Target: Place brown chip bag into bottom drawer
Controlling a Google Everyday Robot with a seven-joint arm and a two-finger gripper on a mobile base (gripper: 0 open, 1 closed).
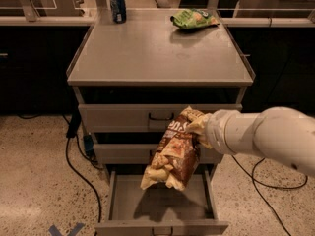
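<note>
The brown chip bag (173, 156) hangs crumpled from my gripper (197, 127), which is shut on the bag's upper right end. The white arm reaches in from the right edge. The bag hangs in front of the middle drawer and above the bottom drawer (118, 200), which is pulled open and shows a flat grey tray with the bag's shadow on it. The bag's lower end is a little above the tray. The bottom drawer's dark handle (161, 231) shows at the frame's lower edge.
The grey cabinet top (157, 53) carries a blue can (117, 7) at the back left and a bright green chip bag (194, 19) at the back right. The top drawer (118, 118) is shut. Black cables (81, 171) lie on the speckled floor on both sides.
</note>
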